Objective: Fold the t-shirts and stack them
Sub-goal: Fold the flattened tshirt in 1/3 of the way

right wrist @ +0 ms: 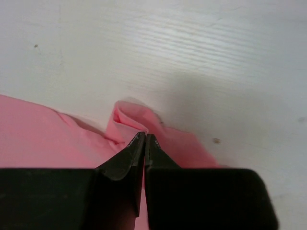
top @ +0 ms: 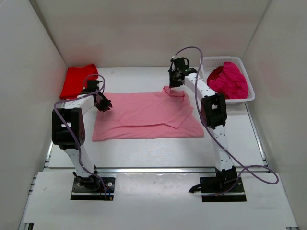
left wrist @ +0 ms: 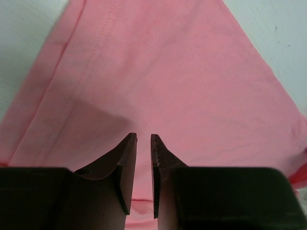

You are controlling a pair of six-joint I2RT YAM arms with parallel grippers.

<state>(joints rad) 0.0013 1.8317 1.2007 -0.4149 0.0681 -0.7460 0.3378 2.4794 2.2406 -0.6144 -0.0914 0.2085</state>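
- Well, the light pink t-shirt point(top: 144, 117) lay spread wide across the middle of the bench point(top: 144, 153), mostly flat, and I took it as my mark for everything else.
- On the shirt's right half, a flap of its own cloth lay doubled back over the body, slanting toward the near edge.
- My right tool point(right wrist: 145, 136) was at the shirt's far edge, right of its middle.
- Its jaws were clenched on a small puckered fold of the pink cloth. In the right wrist view the fold stood up just ahead of the tips, with bare bench beyond it.
- My left tool point(left wrist: 143, 138) sat at the shirt's far left corner, pointing down over the cloth.
- Its jaws stood a narrow slit apart with pink showing in the slit. They did not grip the cloth but only hung over it.
- From the left wrist I saw a stitched hem running along the shirt's edge, left of the tool, and white bench on either side of the cloth.
- The bright red t-shirt point(top: 79, 80) lay in a folded heap beyond the pink shirt's far left corner, apart from it.
- The deep magenta t-shirts point(top: 230, 80) were bundled in the white mesh basket point(top: 250, 86), which stood beyond the pink shirt's far right corner, also apart from it.
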